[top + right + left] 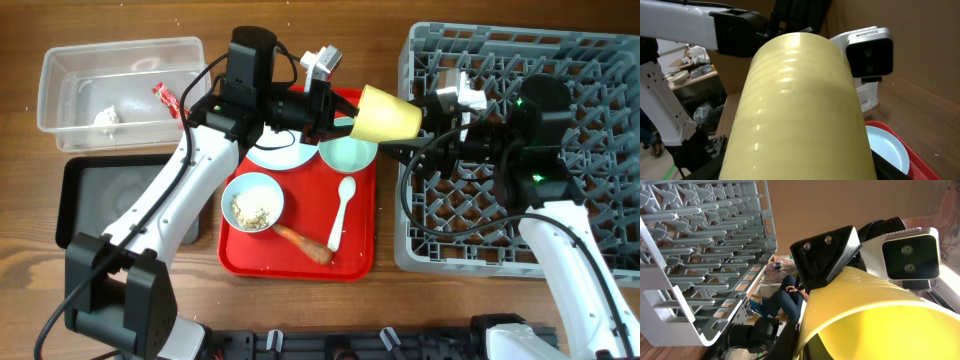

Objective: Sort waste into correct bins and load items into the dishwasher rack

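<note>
The yellow cup (pixel 388 113) hangs on its side above the right edge of the red tray (pixel 300 265), between both grippers. My left gripper (pixel 345 125) is shut on its rim, which shows at the lower right of the left wrist view (pixel 880 315). My right gripper (pixel 405 148) grips the cup from the rack side, and its body fills the right wrist view (pixel 800 110). On the tray are the white plate (pixel 275 152), mint bowl (pixel 348 153), light-blue bowl (pixel 252 200) with rice crumbs, carrot piece (pixel 305 244) and white spoon (pixel 343 210).
The grey dishwasher rack (pixel 600 60) stands at the right and also shows in the left wrist view (pixel 700 255). The clear tub (pixel 70 130) at the far left holds the tissue (pixel 107 117) and red wrapper (pixel 165 98). The black tray (pixel 80 200) lies in front of it.
</note>
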{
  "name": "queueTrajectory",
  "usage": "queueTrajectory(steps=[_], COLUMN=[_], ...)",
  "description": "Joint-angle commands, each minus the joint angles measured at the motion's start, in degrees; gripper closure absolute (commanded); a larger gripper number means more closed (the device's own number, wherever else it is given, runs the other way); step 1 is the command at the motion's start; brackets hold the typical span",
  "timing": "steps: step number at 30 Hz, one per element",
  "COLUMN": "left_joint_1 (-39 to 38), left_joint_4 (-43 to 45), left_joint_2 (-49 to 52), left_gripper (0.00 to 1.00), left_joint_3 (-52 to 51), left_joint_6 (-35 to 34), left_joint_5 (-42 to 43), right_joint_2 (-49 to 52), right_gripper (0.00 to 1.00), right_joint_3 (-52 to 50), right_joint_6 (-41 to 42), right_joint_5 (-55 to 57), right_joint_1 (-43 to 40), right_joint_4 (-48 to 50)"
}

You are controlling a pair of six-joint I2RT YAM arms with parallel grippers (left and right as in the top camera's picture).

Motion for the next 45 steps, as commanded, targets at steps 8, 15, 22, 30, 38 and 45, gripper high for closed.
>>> queueTrajectory(steps=[8,15,22,30,38,45], left_joint_1=[-0.15,-0.15,-0.15,-0.15,-0.39,-2.12], left_joint_4=[-0.04,0.02,0.39,0.39,0.15,-0.07], left_joint_2=[-0.39,-0.42,-0.42,-0.42,-0.42,-0.42], left_gripper=[0.96,0.96,0.96,0.96,0.96,0.96], left_joint_3=[0.81,0.81,0.81,0.81,0.79,0.79], left_joint_6=[0.09,0.07,0.09,0.57,0.55,0.55], left_joint_5=[-1.88,-0.15,1.16,3.82,0.37,-4.68], right_joint_2=[0.22,1.57,5.20,5.20,5.20,5.20], right_gripper=[0.18,0.18,0.21,0.20,0.21,0.22], right_joint_3=[0.59,0.59,0.59,0.59,0.59,0.59], right_joint_6=[-1.22,-4.17,-5.86,-5.51,-5.46,-1.90], right_joint_5=[-4.63,-9.57,-14.32,-16.81,-15.91,-12.26], right_joint_1=[0.74,0.92,0.92,0.92,0.92,0.92], right_joint_4=[7.52,9.25,9.55,12.83,14.05,14.53])
